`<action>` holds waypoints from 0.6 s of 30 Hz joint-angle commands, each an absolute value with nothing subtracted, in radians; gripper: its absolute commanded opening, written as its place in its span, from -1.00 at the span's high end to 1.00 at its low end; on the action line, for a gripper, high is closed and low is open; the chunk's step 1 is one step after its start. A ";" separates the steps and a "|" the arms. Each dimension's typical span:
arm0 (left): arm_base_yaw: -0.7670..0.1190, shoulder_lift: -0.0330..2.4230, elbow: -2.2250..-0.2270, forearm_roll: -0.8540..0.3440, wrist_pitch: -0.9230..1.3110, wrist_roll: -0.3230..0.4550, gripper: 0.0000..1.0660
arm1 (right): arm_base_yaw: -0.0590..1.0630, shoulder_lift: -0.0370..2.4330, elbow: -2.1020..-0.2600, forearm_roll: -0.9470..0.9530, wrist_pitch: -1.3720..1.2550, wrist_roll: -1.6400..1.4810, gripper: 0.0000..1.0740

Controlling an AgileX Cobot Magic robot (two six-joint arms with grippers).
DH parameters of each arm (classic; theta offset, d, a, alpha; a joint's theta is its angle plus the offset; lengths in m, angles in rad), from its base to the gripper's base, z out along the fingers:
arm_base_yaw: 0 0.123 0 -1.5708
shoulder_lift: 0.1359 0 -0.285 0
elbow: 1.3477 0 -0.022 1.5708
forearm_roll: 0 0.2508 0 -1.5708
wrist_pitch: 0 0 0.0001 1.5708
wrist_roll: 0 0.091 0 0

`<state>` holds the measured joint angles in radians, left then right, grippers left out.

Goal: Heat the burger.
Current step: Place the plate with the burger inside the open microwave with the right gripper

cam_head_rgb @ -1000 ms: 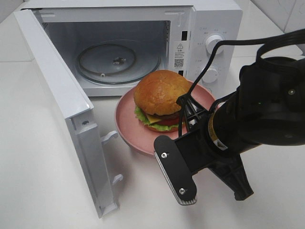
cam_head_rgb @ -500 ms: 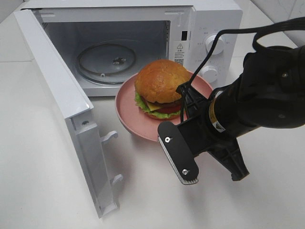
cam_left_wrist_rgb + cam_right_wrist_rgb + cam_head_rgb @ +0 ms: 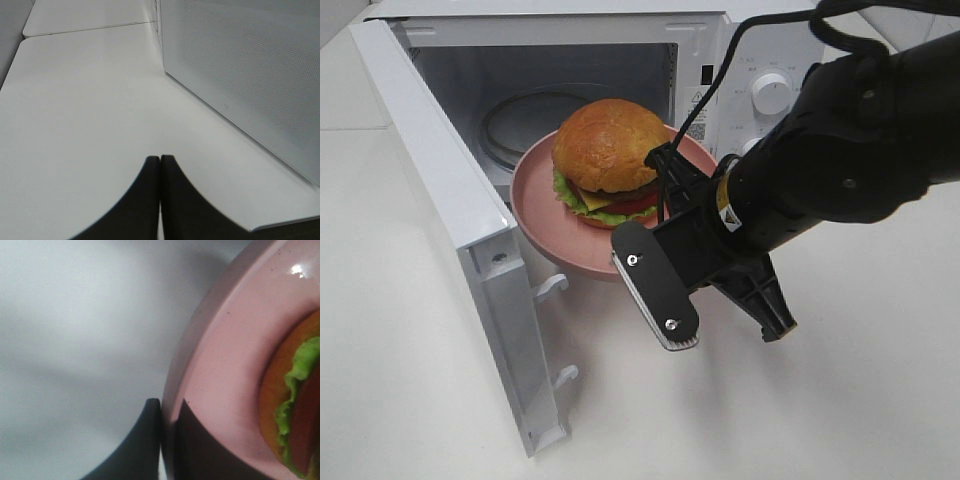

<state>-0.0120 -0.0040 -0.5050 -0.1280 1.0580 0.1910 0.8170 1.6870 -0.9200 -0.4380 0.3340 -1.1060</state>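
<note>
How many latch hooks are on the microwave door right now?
2. Both stick out of the open door's free edge: one hook nearer the plate, the other hook farther down the edge. None looks hidden.

Golden-brown burger (image 3: 608,150) with green lettuce (image 3: 300,370), pink plate (image 3: 535,200), white microwave (image 3: 760,40), dot-patterned door (image 3: 250,75), black arm (image 3: 840,160)

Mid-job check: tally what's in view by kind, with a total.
Microwave: 1
Plate: 1
Burger: 1
Grippers: 2 (left gripper, right gripper)
Total: 5
</note>
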 commanded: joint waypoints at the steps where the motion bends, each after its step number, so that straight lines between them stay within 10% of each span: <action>1: -0.012 -0.024 -0.505 -0.132 1.045 0.192 0.99 | 0.810 1.733 -0.987 -0.441 0.296 -1.139 1.00; 18: -0.012 -0.024 -0.505 -0.132 1.045 0.192 0.99 | 0.790 1.895 -1.234 -0.431 0.349 -1.184 1.00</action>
<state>-0.0120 -0.0040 -0.5050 -0.1280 1.0580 0.1910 0.7930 1.9030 -1.2120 -0.4220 0.3870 -1.1720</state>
